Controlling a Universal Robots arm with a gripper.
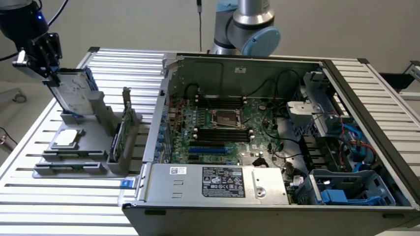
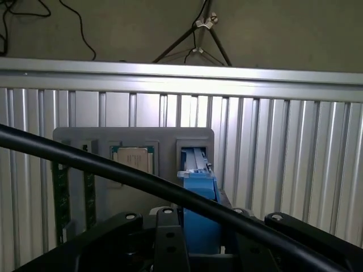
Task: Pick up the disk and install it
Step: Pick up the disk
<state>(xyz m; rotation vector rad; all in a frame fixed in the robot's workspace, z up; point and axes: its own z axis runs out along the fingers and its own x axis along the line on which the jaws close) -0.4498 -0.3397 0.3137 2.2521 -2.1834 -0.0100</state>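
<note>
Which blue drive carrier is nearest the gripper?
The disk standing in the grey holder, right at the gripper; the other blue carrier sits inside the computer case.

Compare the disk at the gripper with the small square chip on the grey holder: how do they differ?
The disk stands on edge, slightly tilted, its top in the gripper; the chip lies flat. The disk is rectangular with blue rails; the chip is square and silver. The disk is clearly larger than the chip. Both sit at the grey holder, outside the computer case.
</note>
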